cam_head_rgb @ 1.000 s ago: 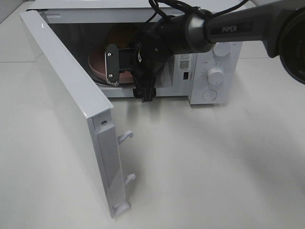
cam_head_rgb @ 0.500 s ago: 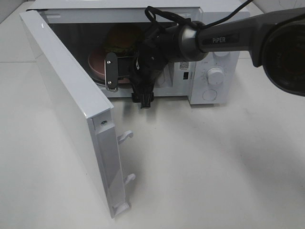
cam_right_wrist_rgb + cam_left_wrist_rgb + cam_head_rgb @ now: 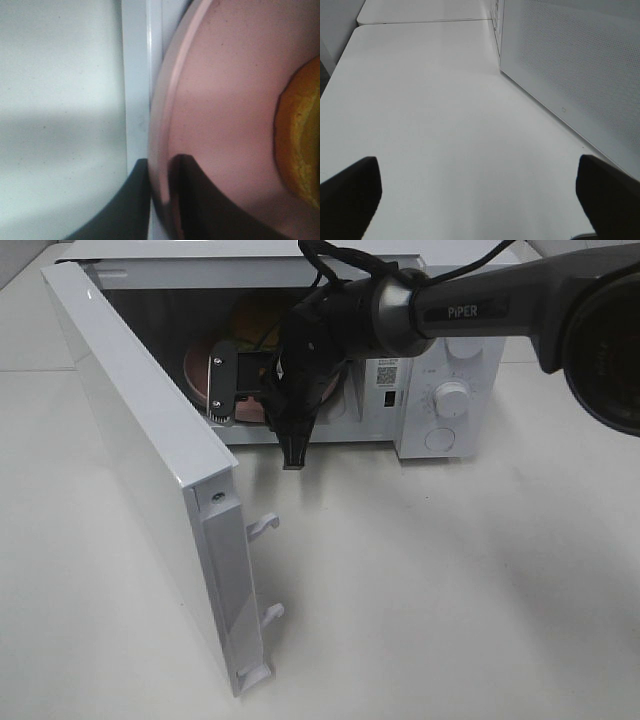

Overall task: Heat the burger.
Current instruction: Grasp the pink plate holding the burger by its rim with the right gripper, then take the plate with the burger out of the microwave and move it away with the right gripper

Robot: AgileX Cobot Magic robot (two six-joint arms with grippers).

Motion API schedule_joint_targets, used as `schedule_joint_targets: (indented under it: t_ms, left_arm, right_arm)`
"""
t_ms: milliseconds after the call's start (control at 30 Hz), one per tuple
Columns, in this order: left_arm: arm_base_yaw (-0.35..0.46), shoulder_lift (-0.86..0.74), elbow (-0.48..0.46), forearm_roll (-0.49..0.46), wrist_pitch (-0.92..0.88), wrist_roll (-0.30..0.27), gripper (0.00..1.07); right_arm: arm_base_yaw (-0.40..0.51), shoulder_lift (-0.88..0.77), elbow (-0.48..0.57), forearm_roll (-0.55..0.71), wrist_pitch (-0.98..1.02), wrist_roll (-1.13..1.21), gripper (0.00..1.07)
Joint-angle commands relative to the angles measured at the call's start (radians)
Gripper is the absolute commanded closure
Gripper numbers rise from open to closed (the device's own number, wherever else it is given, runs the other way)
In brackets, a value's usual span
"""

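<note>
Inside the open microwave (image 3: 450, 360), the burger (image 3: 252, 315) sits on a round pink plate (image 3: 196, 364); the arm hides most of it. The right wrist view shows part of the golden bun (image 3: 300, 140) on the pink plate (image 3: 225, 100). My right gripper (image 3: 223, 390) reaches into the oven's mouth. Its dark fingers (image 3: 131, 205) stand on either side of the plate's rim, shut on it (image 3: 161, 200). My left gripper (image 3: 480, 200) hovers over the bare table beside the door, its fingers wide apart with nothing between them.
The microwave door (image 3: 140, 450) swings out toward the front left, with its latch hooks (image 3: 262, 525) sticking out. The door's perforated panel (image 3: 580, 70) fills one side of the left wrist view. White tabletop (image 3: 450, 590) spreads before the oven.
The right gripper has come down and shifted left at the oven's mouth, and its jaws have come together on the plate's rim. The left gripper has stayed open.
</note>
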Motion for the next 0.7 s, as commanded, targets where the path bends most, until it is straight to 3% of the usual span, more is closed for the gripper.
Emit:
schedule_joint_targets:
  t_ms: [33,500,700]
  left_arm:
    - [0.002,-0.003,0.000,-0.004,-0.014,0.003,0.09]
    - [0.002,-0.003,0.000,-0.004,-0.014,0.004,0.09]
    - [0.002,-0.003,0.000,-0.004,-0.014,0.003,0.09]
  right_arm:
    - [-0.017,0.007,-0.006,-0.022,-0.038,0.009,1.07]
    - [-0.017,-0.091,0.013,0.165,0.136,-0.222,1.07]
    - [-0.017,-0.122,0.053,0.163,0.143,-0.238,1.07]
